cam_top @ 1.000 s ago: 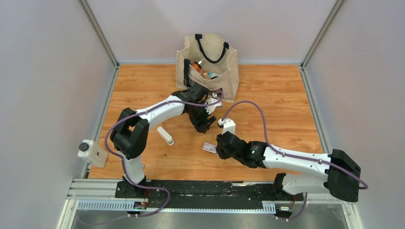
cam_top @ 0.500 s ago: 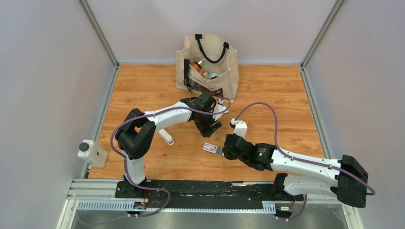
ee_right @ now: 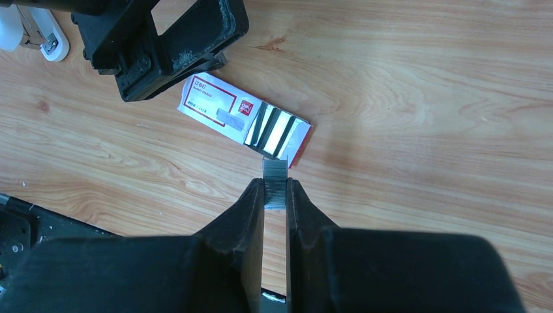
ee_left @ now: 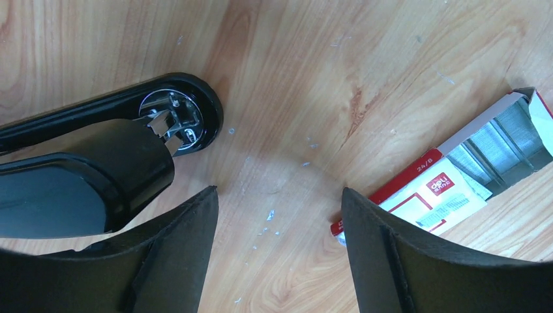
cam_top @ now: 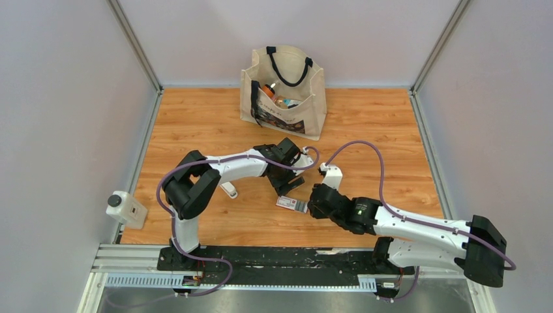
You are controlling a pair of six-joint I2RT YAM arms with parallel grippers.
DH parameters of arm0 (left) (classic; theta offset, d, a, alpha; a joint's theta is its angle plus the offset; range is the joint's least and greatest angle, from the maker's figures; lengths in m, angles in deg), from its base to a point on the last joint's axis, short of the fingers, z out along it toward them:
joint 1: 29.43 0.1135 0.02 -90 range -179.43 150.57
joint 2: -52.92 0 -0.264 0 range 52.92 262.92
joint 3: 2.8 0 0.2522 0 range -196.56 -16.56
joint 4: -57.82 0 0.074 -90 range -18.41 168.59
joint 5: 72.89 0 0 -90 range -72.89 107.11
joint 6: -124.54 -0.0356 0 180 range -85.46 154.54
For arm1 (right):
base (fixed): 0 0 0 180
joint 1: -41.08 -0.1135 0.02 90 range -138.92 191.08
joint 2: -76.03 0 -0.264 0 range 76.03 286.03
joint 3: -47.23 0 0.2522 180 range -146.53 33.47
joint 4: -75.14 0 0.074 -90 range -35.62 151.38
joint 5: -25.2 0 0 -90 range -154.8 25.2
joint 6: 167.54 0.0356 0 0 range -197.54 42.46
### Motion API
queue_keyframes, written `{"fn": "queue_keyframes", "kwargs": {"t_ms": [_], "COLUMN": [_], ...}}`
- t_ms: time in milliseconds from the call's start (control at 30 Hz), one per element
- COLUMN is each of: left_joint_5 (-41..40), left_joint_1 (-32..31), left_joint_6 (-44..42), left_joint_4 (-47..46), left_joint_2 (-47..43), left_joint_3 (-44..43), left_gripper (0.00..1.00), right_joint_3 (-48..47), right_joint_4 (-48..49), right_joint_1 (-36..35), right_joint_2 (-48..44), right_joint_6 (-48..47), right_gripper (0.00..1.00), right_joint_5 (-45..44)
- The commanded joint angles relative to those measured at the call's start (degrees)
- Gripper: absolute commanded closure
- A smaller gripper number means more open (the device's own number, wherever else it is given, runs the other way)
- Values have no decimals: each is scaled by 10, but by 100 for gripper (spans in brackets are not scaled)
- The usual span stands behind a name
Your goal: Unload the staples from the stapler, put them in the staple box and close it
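Note:
The black stapler (ee_left: 98, 163) lies open on the wood at the left of the left wrist view, its shiny metal plate (ee_left: 173, 117) exposed at the rounded end. My left gripper (ee_left: 279, 192) hangs open just right of it, with only bare wood between the fingers. In the top view the left gripper (cam_top: 291, 186) hides the stapler. My right gripper (ee_right: 275, 186) is shut on a short grey strip of staples (ee_right: 274, 176), held just short of the open end of the staple box. In the top view the right gripper (cam_top: 308, 207) sits beside that box.
A red-and-white staple box (ee_right: 244, 117) (cam_top: 287, 203) (ee_left: 450, 182) lies open between the grippers, with grey strips inside. A short white oblong object (cam_top: 227, 189) lies to the left. A canvas tote bag (cam_top: 284, 91) stands at the back. A white device (cam_top: 126, 207) sits at the left edge.
The left arm has swung nearer and to the right, bringing its gripper down close to the staple box. The right arm has shifted slightly right, still holding the strip.

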Motion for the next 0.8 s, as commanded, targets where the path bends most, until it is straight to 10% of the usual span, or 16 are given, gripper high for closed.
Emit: {"fn": "queue_keyframes", "kwargs": {"t_ms": [0,767], "left_joint_5": [-12,18], "left_joint_1": [-6,15], "left_joint_6": [3,-6], "left_joint_4": [-14,19], "left_joint_2": [-4,-97], "left_joint_3": [17,56], "left_gripper": [23,19], "right_joint_3": [-3,-94], "right_joint_4": [14,53], "right_joint_1": [4,22], "right_joint_2": [5,169], "right_joint_6": [7,-54], "right_gripper": [94,94], "right_joint_5": [-17,15]}}
